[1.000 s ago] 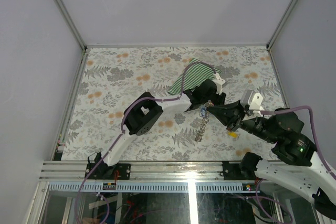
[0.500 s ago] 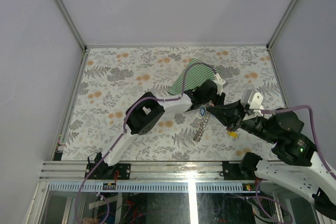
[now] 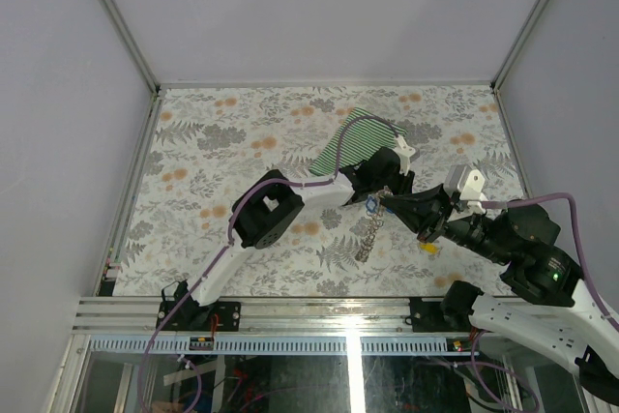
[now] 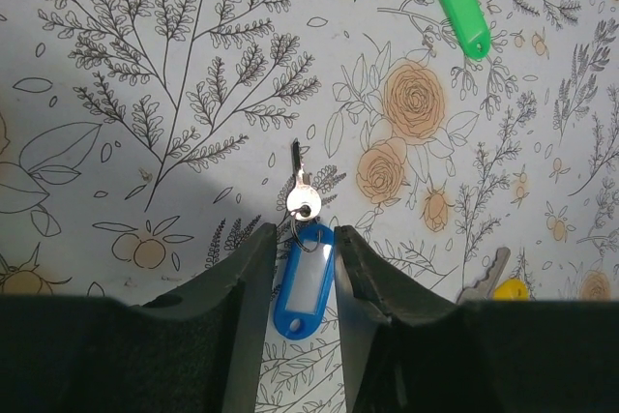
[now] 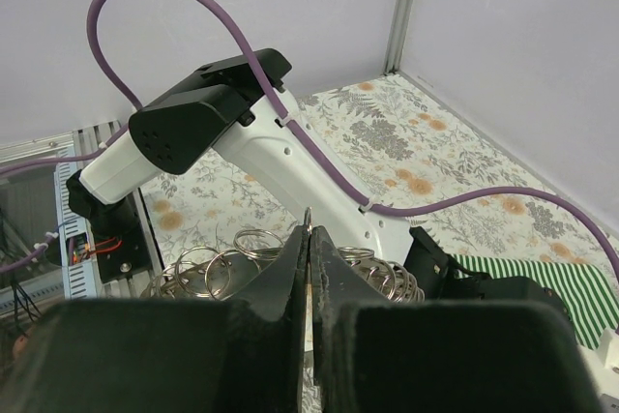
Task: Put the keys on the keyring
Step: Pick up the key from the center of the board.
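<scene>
The left gripper (image 4: 305, 237) straddles a blue plastic key tag (image 4: 303, 289) lying on the floral-patterned table (image 4: 145, 45). Its jaws sit close against the tag, but whether they grip it is unclear. The right gripper (image 5: 309, 239) is clamped on the silvery coiled metal keyring (image 5: 227, 266), which hangs high above.

Both arms stretched inward, left end effector (image 4: 305, 234) narrowly parted, right end effector (image 5: 309, 234) closed tight, right tips high above the left
</scene>
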